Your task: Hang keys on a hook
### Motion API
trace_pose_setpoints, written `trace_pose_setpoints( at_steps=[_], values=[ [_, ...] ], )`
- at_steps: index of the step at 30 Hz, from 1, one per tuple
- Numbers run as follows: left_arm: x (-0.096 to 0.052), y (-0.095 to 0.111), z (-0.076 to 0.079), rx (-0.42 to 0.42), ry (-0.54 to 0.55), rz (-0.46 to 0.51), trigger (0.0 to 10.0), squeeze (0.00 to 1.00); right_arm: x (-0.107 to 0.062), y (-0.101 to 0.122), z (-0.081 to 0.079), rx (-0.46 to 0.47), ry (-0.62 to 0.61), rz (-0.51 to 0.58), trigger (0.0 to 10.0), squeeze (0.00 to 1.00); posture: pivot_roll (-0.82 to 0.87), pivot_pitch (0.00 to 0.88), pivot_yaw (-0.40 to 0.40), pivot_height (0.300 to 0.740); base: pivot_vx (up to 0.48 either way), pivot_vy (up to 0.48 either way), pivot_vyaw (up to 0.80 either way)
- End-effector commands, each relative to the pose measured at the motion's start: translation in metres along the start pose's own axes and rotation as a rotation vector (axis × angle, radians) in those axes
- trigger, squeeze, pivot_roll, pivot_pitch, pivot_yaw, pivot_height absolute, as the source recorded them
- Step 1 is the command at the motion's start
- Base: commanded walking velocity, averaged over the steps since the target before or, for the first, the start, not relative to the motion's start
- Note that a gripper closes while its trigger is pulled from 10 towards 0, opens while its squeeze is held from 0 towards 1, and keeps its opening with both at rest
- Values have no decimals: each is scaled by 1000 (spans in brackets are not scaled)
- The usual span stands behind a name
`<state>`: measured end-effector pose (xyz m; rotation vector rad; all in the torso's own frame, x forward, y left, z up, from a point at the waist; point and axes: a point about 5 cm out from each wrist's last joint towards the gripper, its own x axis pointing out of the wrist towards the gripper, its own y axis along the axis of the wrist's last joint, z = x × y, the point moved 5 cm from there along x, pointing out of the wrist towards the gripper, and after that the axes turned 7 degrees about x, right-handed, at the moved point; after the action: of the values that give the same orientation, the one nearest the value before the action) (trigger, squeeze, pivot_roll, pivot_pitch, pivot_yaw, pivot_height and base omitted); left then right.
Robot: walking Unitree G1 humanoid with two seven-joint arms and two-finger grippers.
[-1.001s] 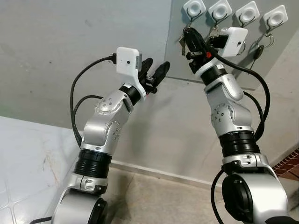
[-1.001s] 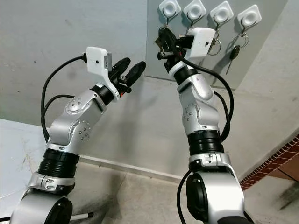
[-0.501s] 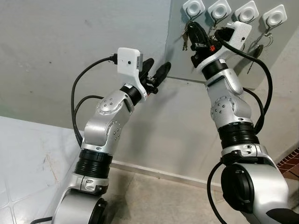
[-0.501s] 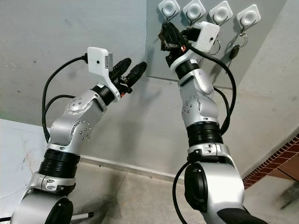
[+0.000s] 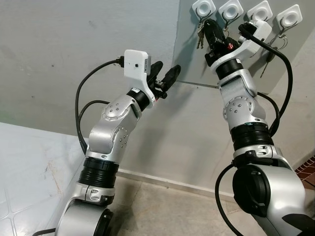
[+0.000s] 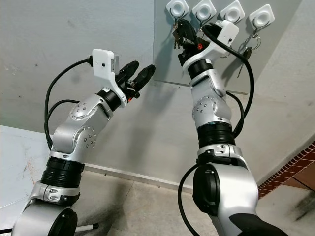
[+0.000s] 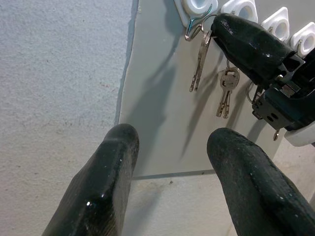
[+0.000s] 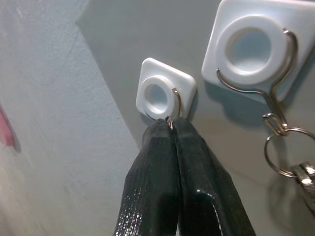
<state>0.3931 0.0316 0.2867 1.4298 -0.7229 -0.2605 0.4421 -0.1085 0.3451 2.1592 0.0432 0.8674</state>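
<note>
Metal keys dangling below the right tool, fingers pinched on their ring at the hook.

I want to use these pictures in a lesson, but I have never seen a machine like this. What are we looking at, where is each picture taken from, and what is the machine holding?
This is a humanoid robot with two silver arms, each ending in a gripper of two long black fingers. Two pictures come from cameras in its head, looking out along both arms. The other two come from cameras on its wrists, looking along each gripper's fingers.

On the wall is a grey panel with a row of four white hooks. The right gripper is raised to the leftmost hook, its fingers pinched shut on the ring of a bunch of keys, right at the hook's wire. The keys dangle below. Another bunch hangs from the next hook.

The left gripper is held up beside the panel, fingers open and empty.
</note>
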Motion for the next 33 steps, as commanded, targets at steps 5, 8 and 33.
trace_pose_setpoints(
  at_steps=[5,8,33],
  values=[
    [1,12,5,15,-20,30,10000,0,7,4,-12,8,57,8,10000,0,19,121,-10,740,0,0,0],
    [1,12,4,10,-16,29,10000,0,7,4,-13,19,65,10,10000,0,19,122,-11,740,0,0,0],
    [0,14,4,3,-13,34,10000,0,9,7,-14,-23,79,15,10000,0,24,128,-13,740,0,0,0]
  ],
)
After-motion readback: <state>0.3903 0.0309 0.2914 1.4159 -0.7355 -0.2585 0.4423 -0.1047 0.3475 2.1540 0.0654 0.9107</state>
